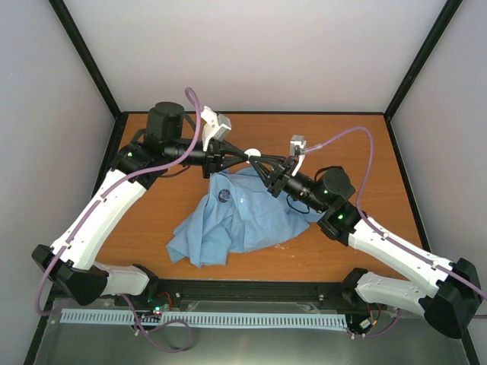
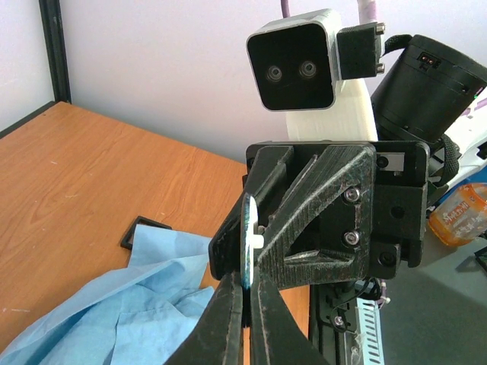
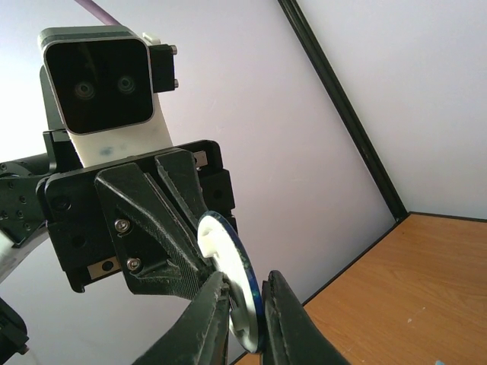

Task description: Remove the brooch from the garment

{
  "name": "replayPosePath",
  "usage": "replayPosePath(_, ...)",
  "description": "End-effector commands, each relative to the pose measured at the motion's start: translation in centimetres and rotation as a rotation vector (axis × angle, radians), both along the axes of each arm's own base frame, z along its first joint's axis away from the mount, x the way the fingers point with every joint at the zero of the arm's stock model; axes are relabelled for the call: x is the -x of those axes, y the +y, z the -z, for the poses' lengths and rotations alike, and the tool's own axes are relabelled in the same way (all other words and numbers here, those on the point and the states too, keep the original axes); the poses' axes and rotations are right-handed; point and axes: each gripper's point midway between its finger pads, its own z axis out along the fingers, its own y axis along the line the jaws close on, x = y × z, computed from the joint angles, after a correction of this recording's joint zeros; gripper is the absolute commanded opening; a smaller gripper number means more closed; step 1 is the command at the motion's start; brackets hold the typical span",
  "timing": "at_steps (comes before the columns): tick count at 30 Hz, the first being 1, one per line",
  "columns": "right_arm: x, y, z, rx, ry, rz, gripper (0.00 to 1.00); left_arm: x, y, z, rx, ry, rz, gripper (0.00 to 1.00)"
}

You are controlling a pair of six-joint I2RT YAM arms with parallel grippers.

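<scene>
Disc [image 3: 227,262] clamped above rumpled garment [image 1: 243,220]
The left gripper [image 2: 247,319] pinches the thin round disc, which has a glossy white face and a blue rim, over the wood-grain table [image 1: 365,243]; the right gripper's fingers are still part open around it. The small dark round brooch [image 1: 224,195] sits on the soft light blue garment, near its far-left folds.

Table: an orange-brown wood-grain table [image 1: 358,152], with pale walls [image 1: 259,53] on three sides and black frame posts [image 1: 90,57] at its far corners.
Shirt: a light blue shirt [image 1: 243,220] lies crumpled in a heap on the middle of the wood, spreading toward the near left.
Small item: a flat black square frame [image 2: 144,232] lies on the wood, touching or just beside the shirt's edge. What it is cannot be told.
Near edge: a black rail [image 1: 259,293] runs along the front.
</scene>
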Motion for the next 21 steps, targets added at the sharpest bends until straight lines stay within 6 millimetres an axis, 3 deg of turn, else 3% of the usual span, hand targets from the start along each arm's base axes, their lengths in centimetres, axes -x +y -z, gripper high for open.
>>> replayPosePath(1,-3.4,-2.3,1.1,0.001,0.063,0.206,0.10,3.2,0.0,-3.0,0.068,-0.043,0.123,0.01)
replayPosePath(8,-2.6,-2.3,0.7,-0.040,0.043,0.169,0.13,3.2,-0.1,-3.1,0.073,-0.035,0.125,0.01)
replayPosePath(21,-3.7,-1.8,0.5,-0.019,0.088,0.186,0.12,3.2,-0.2,-2.8,0.066,-0.037,0.131,0.01)
